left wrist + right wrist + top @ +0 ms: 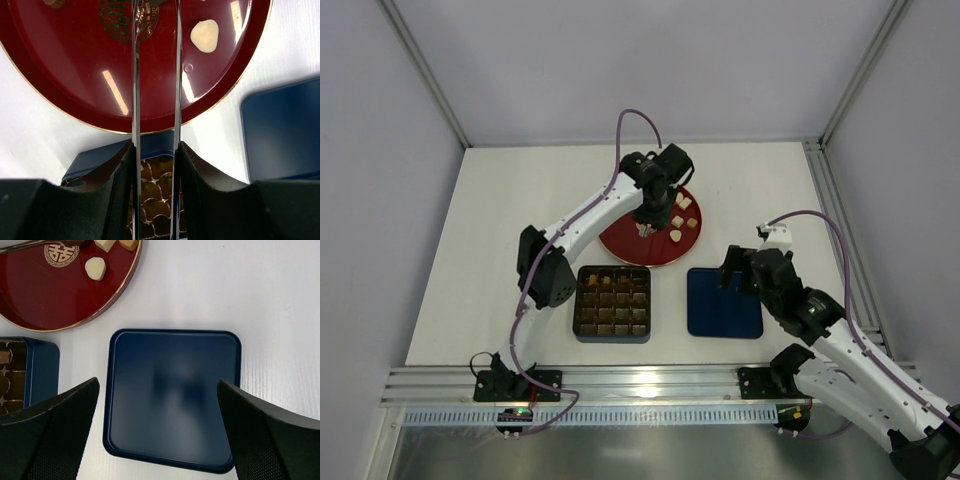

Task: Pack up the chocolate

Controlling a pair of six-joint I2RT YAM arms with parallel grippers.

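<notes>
Table (510, 200), white, fills most of the top view. On it at centre sits a round dark-red plate (623, 244) with a thin gold rim. Just below the plate stands a square dark-blue box (613, 338) with a gridded insert. To the box's right, apart from it, its dark-blue lid (725, 302) lies flat with the inner side up.

My right pincer (157, 385) hangs above the lid with its fingers spread wide, one at each lower corner of its wrist view, and nothing between them. My left pincer (643, 230) reaches over the plate. It holds tongs whose two long thin blades (135, 100) run a narrow gap apart up the wrist view, but their tips lie at the top edge of the frame, so I cannot tell whether they pinch anything.

Chocolate (605, 321) fills only a few upper cells of the box as brown pieces; most cells are empty. More lies on the plate's right half: a tan cube and several cream pieces (204, 35). A gold emblem (61, 254) marks the plate's middle, under the blade tips.
</notes>
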